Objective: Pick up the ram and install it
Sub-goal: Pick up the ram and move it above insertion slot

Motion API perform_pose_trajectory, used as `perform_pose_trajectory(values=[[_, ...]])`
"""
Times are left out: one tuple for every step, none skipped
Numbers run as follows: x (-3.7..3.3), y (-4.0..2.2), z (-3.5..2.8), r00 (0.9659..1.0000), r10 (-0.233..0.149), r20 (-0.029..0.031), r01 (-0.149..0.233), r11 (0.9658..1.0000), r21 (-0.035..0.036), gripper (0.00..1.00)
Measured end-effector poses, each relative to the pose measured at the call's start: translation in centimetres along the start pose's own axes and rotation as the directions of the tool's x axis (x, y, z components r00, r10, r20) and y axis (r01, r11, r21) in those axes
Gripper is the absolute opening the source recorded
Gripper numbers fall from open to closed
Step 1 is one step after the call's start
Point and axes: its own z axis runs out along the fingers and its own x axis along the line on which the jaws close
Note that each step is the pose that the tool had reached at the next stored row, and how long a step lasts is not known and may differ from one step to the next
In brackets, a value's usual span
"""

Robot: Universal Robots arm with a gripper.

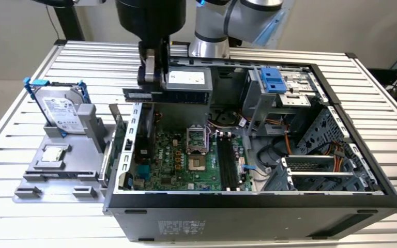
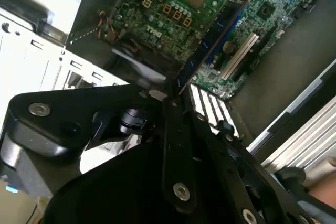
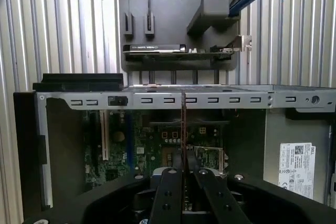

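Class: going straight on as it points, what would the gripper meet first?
Probably the green motherboard, touched first by the thin dark green ram stick the gripper holds; the slotted grey metal rail is close, depth unclear.

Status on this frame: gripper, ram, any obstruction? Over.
Gripper shut on the ram. Ram aloft over the open case, not yet in a slot. Nothing seen lying across the memory slots.

Tool (image 3: 184, 157) points down, apparently clamped on the ram (image 3: 183, 124).
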Motion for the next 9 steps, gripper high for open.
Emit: perform_pose_trajectory(values=[[-0.02, -0.45, 0.00, 1.0000, 0.000, 0.0000, 0.000, 1.0000, 0.0000, 0.00], [-0.04, -0.91, 0.01, 1.0000, 0.000, 0.0000, 0.000, 1.0000, 0.0000, 0.00], [-0.05, -1.35, 0.01, 1.0000, 0.000, 0.0001, 0.000, 1.0000, 0.0001, 0.00], [-0.07, -1.86, 0.01, 1.0000, 0.000, 0.0000, 0.000, 1.0000, 0.0001, 0.00], [-0.08, -2.30, 0.02, 1.0000, 0.000, 0.0001, 0.000, 1.0000, 0.0001, 0.00], [-0.10, -2.75, 0.02, 1.0000, 0.000, 0.0000, 0.000, 1.0000, 0.0000, 0.00], [-0.12, -3.20, 0.02, 1.0000, 0.000, 0.0000, 0.000, 1.0000, 0.0000, 0.00], [-0.13, -3.65, 0.02, 1.0000, 0.000, 0.0000, 0.000, 1.0000, 0.0000, 0.00], [-0.15, -4.11, 0.03, 1.0000, 0.000, 0.0000, 0.000, 1.0000, 0.0001, 0.00]])
